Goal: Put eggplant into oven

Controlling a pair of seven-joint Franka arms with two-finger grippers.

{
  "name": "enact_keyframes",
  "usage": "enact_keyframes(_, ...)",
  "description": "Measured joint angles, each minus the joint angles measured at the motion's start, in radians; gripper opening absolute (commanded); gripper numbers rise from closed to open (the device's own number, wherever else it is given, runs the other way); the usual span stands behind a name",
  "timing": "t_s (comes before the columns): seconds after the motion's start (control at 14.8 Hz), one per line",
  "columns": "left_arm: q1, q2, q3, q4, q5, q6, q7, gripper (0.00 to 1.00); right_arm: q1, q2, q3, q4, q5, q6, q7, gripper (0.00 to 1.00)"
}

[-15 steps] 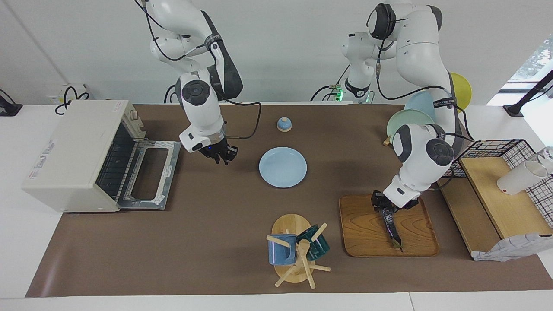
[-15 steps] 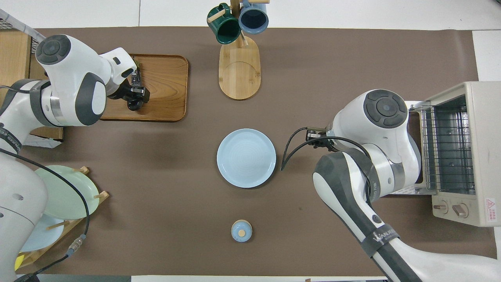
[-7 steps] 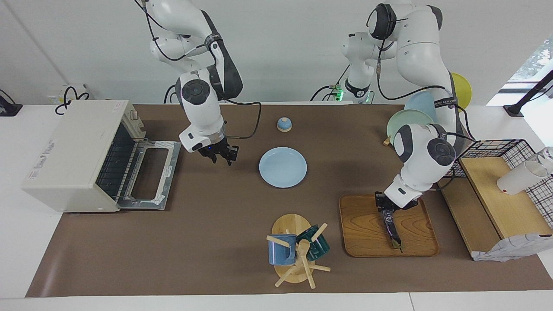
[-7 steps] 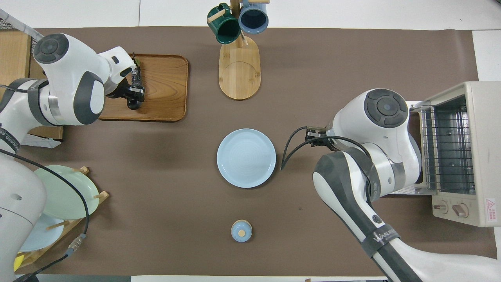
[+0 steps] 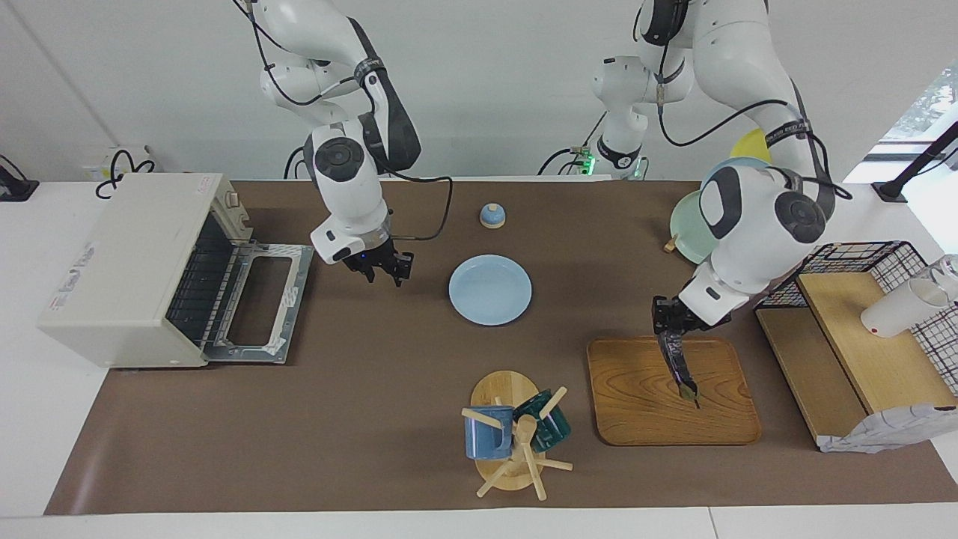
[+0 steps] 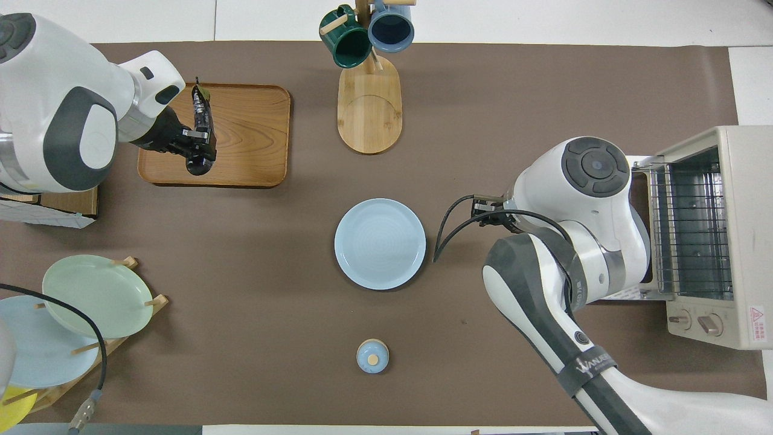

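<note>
Lifting the eggplant (image 5: 677, 364) by its thick end, the left hand (image 5: 668, 331) pinches it over the wooden tray (image 5: 636, 404). Next comes a carry toward the pale blue plate. The right hand (image 5: 383, 272) waits, fingers parted, near it.

The desk (image 5: 22, 419) looked smooth and white, covered by a matt brown mat (image 5: 359, 419) like paper or felt. The eggplant (image 5: 677, 365) had a glossy, dark skin. Under it lay a wooden tray (image 5: 636, 404) with clear grain and a satin finish. The oven (image 5: 120, 269) had a cream painted metal shell, a bare metal wire rack (image 6: 694, 229) and a glass pane in its door (image 5: 262, 303). The plate (image 5: 490, 290) looked like glazed pale blue ceramic. The mug stand (image 6: 368, 109) was light wood, and its mugs (image 5: 490, 433) were shiny. The basket (image 5: 861, 258) was black wire, and the cloth (image 5: 883, 438) looked soft and checked. The arms wore smooth white plastic shells.
</note>
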Motion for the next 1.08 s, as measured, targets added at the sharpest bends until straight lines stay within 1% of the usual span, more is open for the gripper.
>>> enact_keyframes(0.13, -0.082, -0.046, -0.004, -0.018, -0.002, -0.028, -0.121, 0.0, 0.0, 0.0, 0.0, 0.0, 0.0, 0.0, 0.0, 0.62)
enact_keyframes(0.34, -0.228, -0.067, -0.009, -0.062, -0.004, -0.019, -0.278, 0.0, 0.0, 0.0, 0.0, 0.0, 0.0, 0.0, 0.0, 0.61)
enact_keyframes(0.4, -0.269, -0.071, -0.009, -0.088, -0.007, 0.006, -0.31, 0.0, 0.0, 0.0, 0.0, 0.0, 0.0, 0.0, 0.0, 0.62)
enact_keyframes(0.47, -0.308, -0.079, -0.01, -0.129, -0.01, 0.061, -0.339, 0.0, 0.0, 0.0, 0.0, 0.0, 0.0, 0.0, 0.0, 0.62)
enact_keyframes(0.67, -0.42, -0.126, -0.011, -0.31, -0.015, 0.275, -0.417, 0.0, 0.0, 0.0, 0.0, 0.0, 0.0, 0.0, 0.0, 0.62)
enact_keyframes(0.74, -0.456, -0.138, -0.011, -0.357, -0.015, 0.32, -0.445, 0.0, 0.0, 0.0, 0.0, 0.0, 0.0, 0.0, 0.0, 0.62)
enact_keyframes(0.88, -0.517, -0.14, -0.01, -0.411, -0.015, 0.395, -0.492, 0.0, 0.0, 0.0, 0.0, 0.0, 0.0, 0.0, 0.0, 0.62)
enact_keyframes(1.08, -0.554, -0.115, -0.009, -0.435, -0.015, 0.453, -0.516, 0.0, 0.0, 0.0, 0.0, 0.0, 0.0, 0.0, 0.0, 0.61)
